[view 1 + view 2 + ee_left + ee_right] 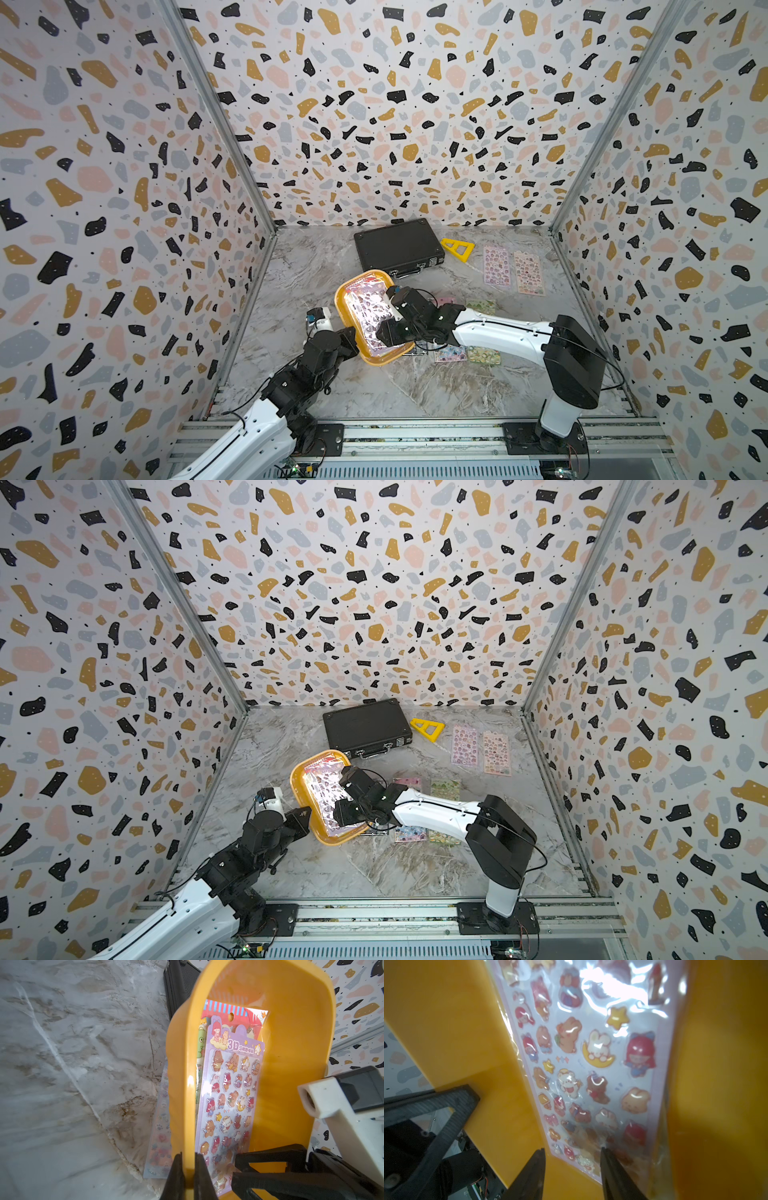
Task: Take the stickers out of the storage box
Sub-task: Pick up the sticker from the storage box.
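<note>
Terrazzo-speckled walls (374, 104) on three sides and a grey marbled table (415, 386), that's the setup. Below the centre of both top views sits the storage box (343, 293). The left gripper (188, 1167) is clamped shut on its rim at the box's lower-left edge. My guess is it's pinning the box, maybe tipping it a bit, so it doesn't skate around while the other arm fishes.

The right gripper (572, 1152) is down inside the box with its jaws apart, straddling the near corner of the top purple sheet (612, 1076). Nothing's pinched as far as I can see. Thin glossy sheets lying flat are a pain, so getting a finger under that edge looks like the tricky bit.

Count time:
- **Stickers (230, 1105) in the box:** at least three, with a red sheet (245, 1018) and a green sheet (200, 1043) poking out beneath the purple.
- **Out on the table:**
  - Two side by side (496, 264) at upper right.
  - One (160, 1126) peeking from under the box in the left wrist view.
  - Colourful ends (482, 356) on either side of the right forearm (498, 332). That's two sheets or four, since the arm hides the middle.
- **Bystanders:** one black briefcase (397, 245) and one yellow triangle ruler (457, 248), both above the box.
</note>
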You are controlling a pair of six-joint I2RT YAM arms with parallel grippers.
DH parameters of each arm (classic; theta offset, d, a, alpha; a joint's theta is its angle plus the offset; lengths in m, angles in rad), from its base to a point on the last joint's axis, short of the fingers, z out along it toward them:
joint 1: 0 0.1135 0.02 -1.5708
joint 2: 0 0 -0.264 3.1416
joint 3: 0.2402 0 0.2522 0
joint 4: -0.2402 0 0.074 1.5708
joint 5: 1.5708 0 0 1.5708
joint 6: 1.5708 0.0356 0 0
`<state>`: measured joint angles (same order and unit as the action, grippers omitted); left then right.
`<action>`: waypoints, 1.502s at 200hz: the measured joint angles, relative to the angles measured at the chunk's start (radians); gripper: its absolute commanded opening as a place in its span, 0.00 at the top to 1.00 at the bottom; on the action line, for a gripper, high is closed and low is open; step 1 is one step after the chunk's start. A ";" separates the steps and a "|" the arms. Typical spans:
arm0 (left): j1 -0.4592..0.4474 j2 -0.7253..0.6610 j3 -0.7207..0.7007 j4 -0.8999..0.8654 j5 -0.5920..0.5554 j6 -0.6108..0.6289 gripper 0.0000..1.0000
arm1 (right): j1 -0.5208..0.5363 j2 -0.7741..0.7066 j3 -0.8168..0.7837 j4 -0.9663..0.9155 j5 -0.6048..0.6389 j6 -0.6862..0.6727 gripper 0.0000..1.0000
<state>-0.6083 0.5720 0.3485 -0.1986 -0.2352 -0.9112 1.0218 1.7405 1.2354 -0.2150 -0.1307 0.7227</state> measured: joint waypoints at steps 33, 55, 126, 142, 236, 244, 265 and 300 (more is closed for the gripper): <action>-0.004 0.000 0.000 0.023 0.010 -0.002 1.00 | 0.020 -0.023 -0.002 -0.011 0.075 -0.001 0.46; -0.004 0.001 0.000 0.023 0.010 -0.002 1.00 | 0.039 -0.023 -0.001 -0.026 0.124 -0.003 0.46; -0.003 0.052 0.000 -0.022 -0.019 -0.002 1.00 | 0.101 -0.015 0.085 -0.138 0.339 -0.025 0.41; -0.003 0.053 0.000 -0.025 -0.018 -0.002 1.00 | 0.107 0.002 0.126 -0.156 0.365 -0.030 0.39; -0.007 0.050 0.000 -0.026 -0.017 -0.001 1.00 | 0.073 0.176 0.228 -0.211 0.350 -0.023 0.35; -0.008 0.050 0.000 -0.026 -0.017 -0.001 1.00 | 0.071 0.178 0.229 -0.211 0.338 -0.021 0.35; -0.010 0.048 0.000 -0.024 -0.017 -0.001 1.00 | 0.054 0.178 0.229 -0.209 0.307 -0.014 0.35; -0.011 0.036 0.000 -0.026 -0.016 -0.001 1.00 | 0.045 0.179 0.229 -0.204 0.295 -0.006 0.25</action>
<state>-0.6197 0.6083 0.3485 -0.2241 -0.2512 -0.9119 1.0668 1.9190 1.4647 -0.4194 0.1646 0.7166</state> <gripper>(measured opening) 0.083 0.689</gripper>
